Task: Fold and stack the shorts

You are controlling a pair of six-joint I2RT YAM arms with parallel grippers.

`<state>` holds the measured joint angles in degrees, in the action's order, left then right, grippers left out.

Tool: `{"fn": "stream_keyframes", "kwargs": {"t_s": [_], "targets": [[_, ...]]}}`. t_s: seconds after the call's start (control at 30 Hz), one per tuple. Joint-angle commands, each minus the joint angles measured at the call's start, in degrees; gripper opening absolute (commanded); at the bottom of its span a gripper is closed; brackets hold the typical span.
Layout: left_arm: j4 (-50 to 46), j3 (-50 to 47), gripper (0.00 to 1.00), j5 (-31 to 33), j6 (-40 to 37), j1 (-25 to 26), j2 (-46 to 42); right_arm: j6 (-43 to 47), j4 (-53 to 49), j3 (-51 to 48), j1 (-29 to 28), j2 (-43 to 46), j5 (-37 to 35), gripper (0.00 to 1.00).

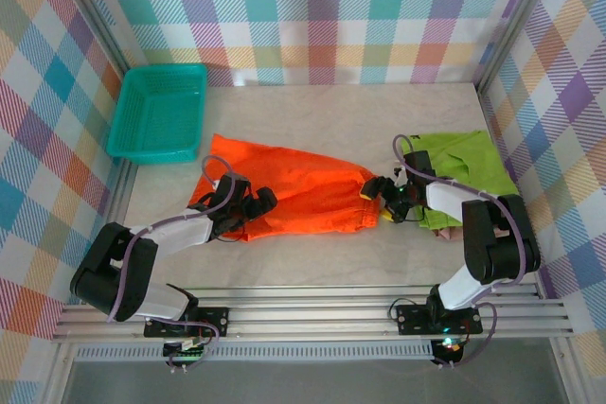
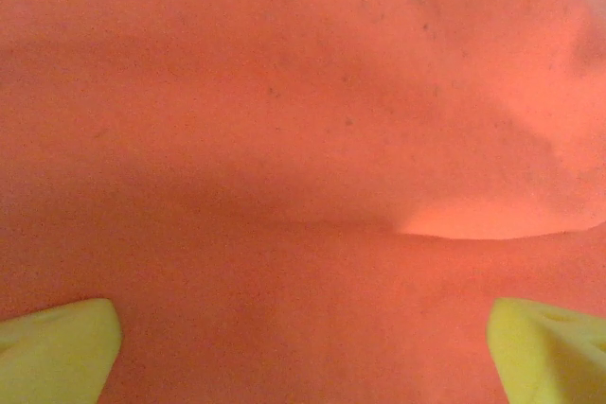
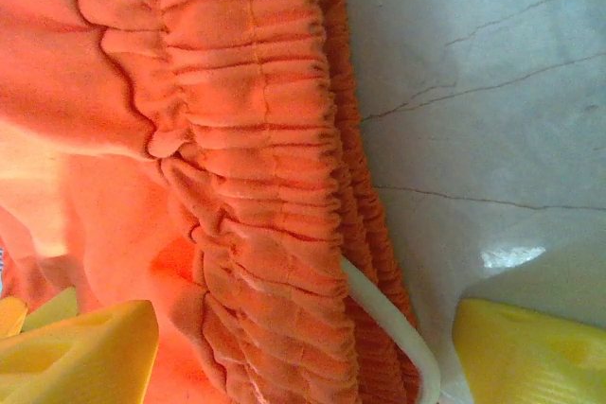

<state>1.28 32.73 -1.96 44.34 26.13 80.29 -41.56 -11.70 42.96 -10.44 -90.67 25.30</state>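
Pastel multicoloured checked cloth walls (image 1: pixel 322 7) enclose a pale, faintly veined bench (image 1: pixel 312 111), evenly lit, edged by silver aluminium rails (image 1: pixel 312 314).

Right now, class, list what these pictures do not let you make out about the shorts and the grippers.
Top view: pink cloth mostly hidden beneath green shorts and the right arm.
Left wrist view: orange shorts too close and blurred; which part, unclear.
Right wrist view: white drawstring cut off by the bottom edge.
Top view: left gripper too small; contact with cloth unclear.

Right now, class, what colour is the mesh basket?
The basket is teal; top external view.
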Motion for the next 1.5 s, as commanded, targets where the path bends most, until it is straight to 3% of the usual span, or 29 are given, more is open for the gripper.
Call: {"fn": "stream_keyframes", "kwargs": {"t_s": [0.0, 0.53, 0.63, 0.73, 0.93, 1.1, 1.47], "targets": [[-3.4, -1.7, 1.00, 1.0, -0.1, 0.5, 1.8, -1.7, 4.9, 0.2, -3.9, -1.6, 6.2, 0.80], [-3.8, -1.7, 1.00, 1.7, -0.4, 0.8, 2.1, -2.0, 3.8, 1.8, -4.7, -1.7, 5.6, 0.75], [-3.8, -1.7, 1.00, 1.8, -0.4, 0.7, 2.3, -1.7, 3.8, 1.9, -4.7, -3.2, 5.2, 0.70], [-3.9, -1.7, 1.00, 1.8, -0.4, 0.7, 2.2, -0.6, 2.9, 2.8, -4.7, -4.8, 4.2, 0.58], [-4.5, -1.8, 1.00, 2.2, -0.8, 0.7, 1.8, 4.1, -2.9, 6.7, -4.8, -5.8, 1.0, 0.20], [-6.6, -1.1, 1.00, 3.1, -1.3, 0.8, -1.3, 9.7, -10.1, 11.0, -4.7, -4.2, -2.6, 0.00], [-18.2, 2.4, 1.00, 8.3, -4.2, 0.5, -17.0, 25.7, -37.1, 28.7, -5.4, 4.4, -16.5, 0.00]]}}
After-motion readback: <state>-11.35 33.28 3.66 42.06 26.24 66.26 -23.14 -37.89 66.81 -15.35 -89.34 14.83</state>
